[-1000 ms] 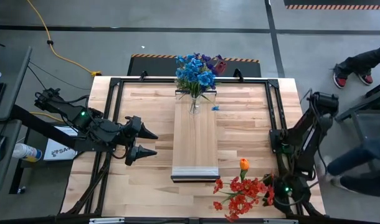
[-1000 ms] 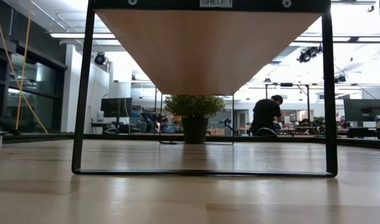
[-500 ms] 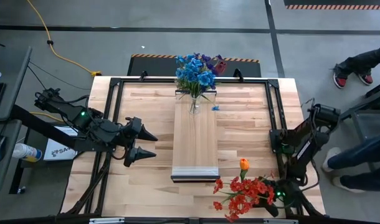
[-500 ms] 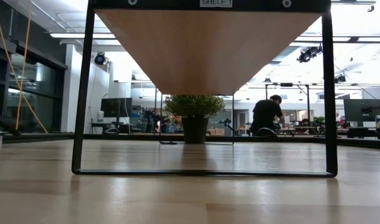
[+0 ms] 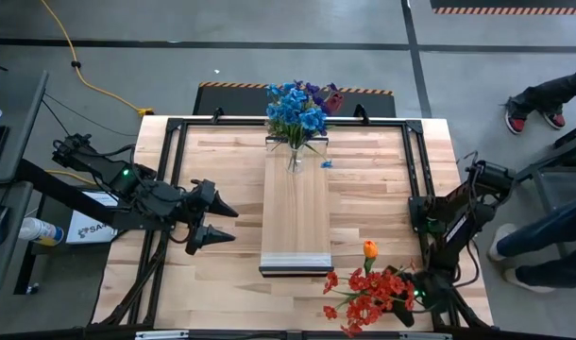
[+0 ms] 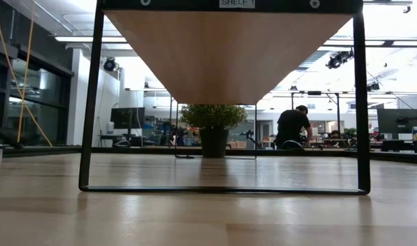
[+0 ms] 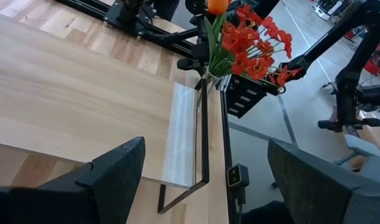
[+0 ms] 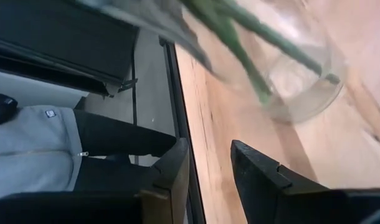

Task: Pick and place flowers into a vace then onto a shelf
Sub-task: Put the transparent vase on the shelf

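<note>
You are looking level across the pale wooden counter (image 6: pixel 208 219) at the underside of the raised light-wood shelf (image 6: pixel 225 55), carried on a thin black metal frame (image 6: pixel 91 102) labelled "SHELF 1". Far behind stands a bushy round green plant in a dark pot (image 6: pixel 213 126); farther right, a person in black (image 6: pixel 290 127).

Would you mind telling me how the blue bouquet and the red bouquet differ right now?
The blue bouquet stands upright in a glass vase on the far end of the shelf; the red bouquet is off the shelf, at the table's near right corner. The red bouquet includes one orange bloom; the blue bouquet has purple ones. Both sit in clear vases.
</note>
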